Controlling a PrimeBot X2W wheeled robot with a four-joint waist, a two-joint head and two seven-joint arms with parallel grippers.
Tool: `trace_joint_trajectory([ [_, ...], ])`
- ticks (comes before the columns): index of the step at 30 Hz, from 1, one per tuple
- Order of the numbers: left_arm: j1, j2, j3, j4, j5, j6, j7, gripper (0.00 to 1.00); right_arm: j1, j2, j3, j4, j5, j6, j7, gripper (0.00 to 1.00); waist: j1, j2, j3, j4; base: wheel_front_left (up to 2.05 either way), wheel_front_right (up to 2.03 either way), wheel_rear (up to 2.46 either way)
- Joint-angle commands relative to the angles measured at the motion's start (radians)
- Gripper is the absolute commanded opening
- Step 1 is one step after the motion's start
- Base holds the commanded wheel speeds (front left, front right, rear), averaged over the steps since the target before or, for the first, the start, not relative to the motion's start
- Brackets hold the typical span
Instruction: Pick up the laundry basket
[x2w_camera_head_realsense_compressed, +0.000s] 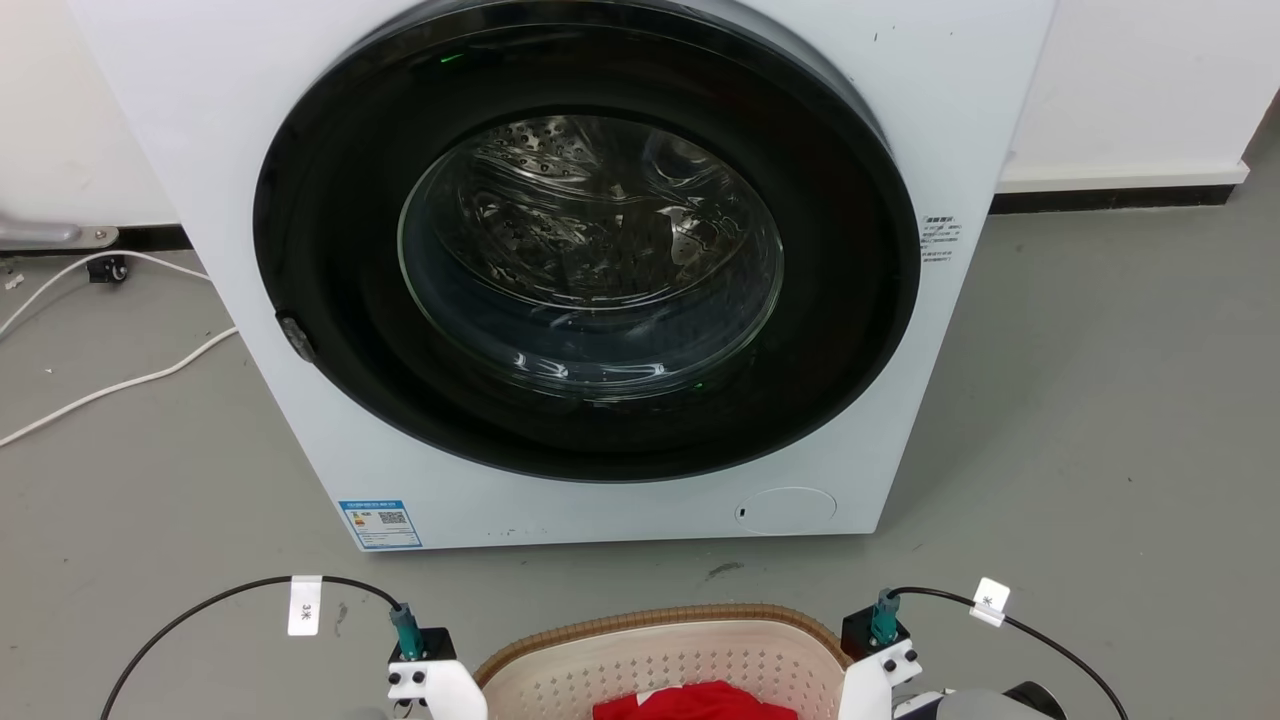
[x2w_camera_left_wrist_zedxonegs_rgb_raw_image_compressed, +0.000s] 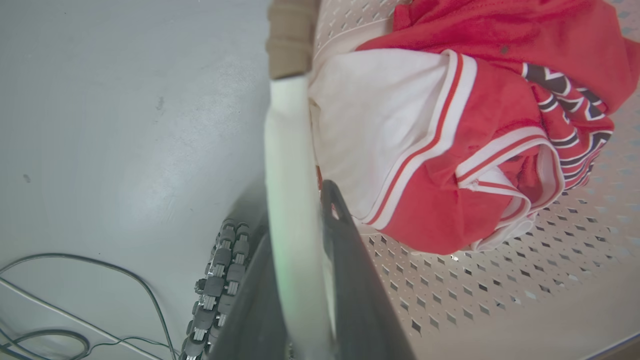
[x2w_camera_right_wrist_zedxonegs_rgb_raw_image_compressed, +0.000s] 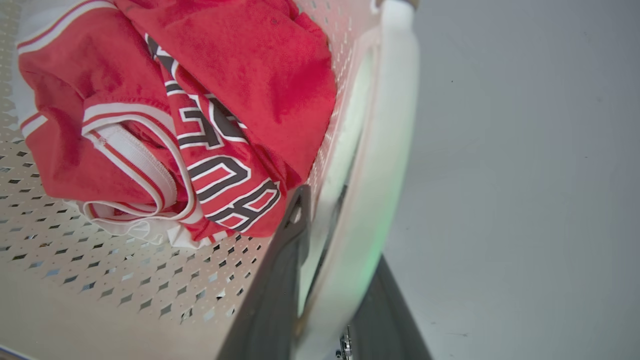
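Wrist views give us left gripper (x2w_camera_left_wrist_zedxonegs_rgb_raw_image_compressed: 296, 216) and right gripper (x2w_camera_right_wrist_zedxonegs_rgb_raw_image_compressed: 340, 226) clamped across laundry basket (x2w_camera_left_wrist_zedxonegs_rgb_raw_image_compressed: 287, 150) walls; head view adds washing machine (x2w_camera_head_realsense_compressed: 960, 110).

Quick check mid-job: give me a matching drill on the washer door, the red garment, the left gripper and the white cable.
1 washer door
2 red garment
3 left gripper
4 white cable

A inside the laundry basket
B closed
C on the floor, left of the washer
D fingers either side of the basket wall

Pairs: 1-B, 2-A, 3-D, 4-C
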Motion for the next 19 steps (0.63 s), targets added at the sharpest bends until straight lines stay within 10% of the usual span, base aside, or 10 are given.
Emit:
trace_joint_trajectory([
  [1,-0.017,-0.010,-0.007,-0.010,-0.006,-0.012,-0.005,0.00,-0.013,0.013,0.007,-0.007,0.005,0.013,-0.005,0.00,-0.0001,0.0000,0.000,-0.001,0.00,0.00,0.00],
  [19,-0.021,-0.005,-0.039,-0.008,-0.037,-0.012,-0.007,0.00,-0.017,0.013,0.022,-0.004,0.019,0.013,-0.002,0.00,-0.0001,0.0000,0.001,-0.002,0.00,0.00,0.00],
])
